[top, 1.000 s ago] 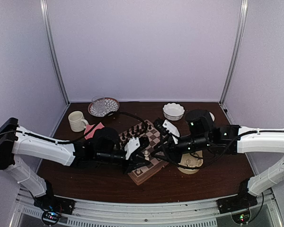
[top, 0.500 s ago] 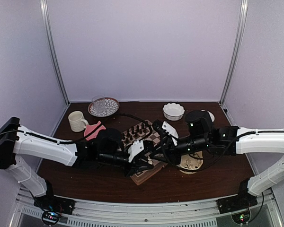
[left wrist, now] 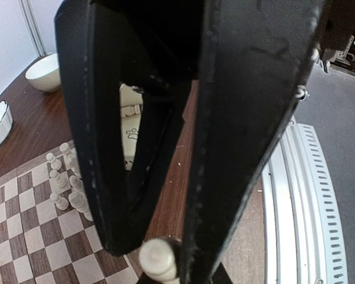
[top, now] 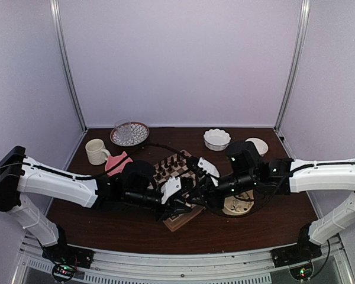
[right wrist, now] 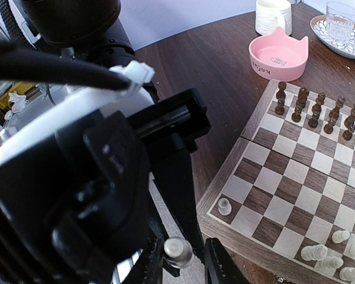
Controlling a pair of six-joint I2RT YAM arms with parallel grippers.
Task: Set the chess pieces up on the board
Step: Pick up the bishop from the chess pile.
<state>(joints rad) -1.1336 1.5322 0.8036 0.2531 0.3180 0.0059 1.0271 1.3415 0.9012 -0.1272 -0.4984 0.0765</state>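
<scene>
- Both grippers have drawn together since a second ago. The right gripper (top: 195, 189) has slid toward the left gripper (top: 180, 203), and they now nearly meet over the near corner of the board (top: 176, 221).
- Left gripper: narrow, its two black fingers (left wrist: 106, 177) converging on a cream piece (left wrist: 157, 261) pinched at the very tips. Only the piece's rounded top shows.
- Right gripper: partly open. Its wrist view is mostly filled by the left gripper's black and white body, just ahead of it. A pale top (right wrist: 177, 251) sits between dark fingers at the bottom edge, but whose fingers these are is unclear.
- The left wrist view shows a cluster of cream pieces (left wrist: 68, 189) on board squares beyond and left of the fingers. Two white bowls (left wrist: 44, 72) lie farther off, and the rail (left wrist: 296, 195) runs to the fingers' right.
- The right wrist view shows a lone cream pawn (right wrist: 224, 206) on a corner square just right of the fingers, with more cream pieces at the lower right.
- It also shows the dark pieces (right wrist: 313, 112) in two rows on the board's far side, and past them a pink bowl (right wrist: 278, 56) and a mug (right wrist: 273, 15).
- In the top view the arms hide most of the held piece.
</scene>
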